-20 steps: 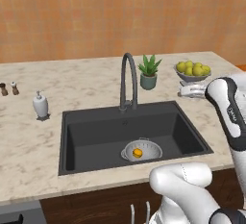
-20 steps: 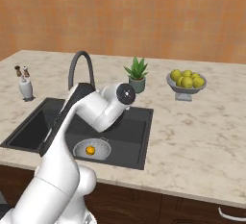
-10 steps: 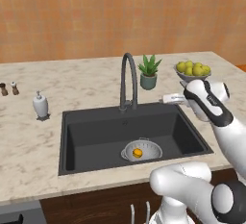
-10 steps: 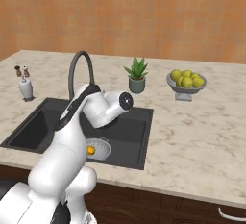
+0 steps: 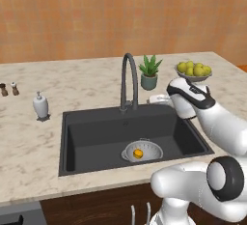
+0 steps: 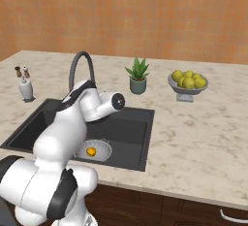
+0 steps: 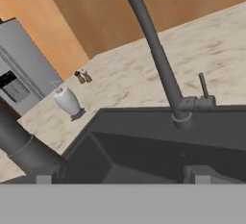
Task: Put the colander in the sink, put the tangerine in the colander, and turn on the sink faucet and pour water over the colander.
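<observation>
Left base view: colander (image 5: 142,150) sits in the sink (image 5: 91,132) at 6 o'clock, tangerine (image 5: 138,153) inside. Open, empty gripper (image 5: 155,98) is near the faucet (image 5: 128,81). Water is not on yet.

The faucet (image 5: 128,80) stands behind the sink (image 5: 96,137), its lever (image 7: 203,85) open to reach from the side, with the plant (image 5: 148,72) just beside it.
</observation>
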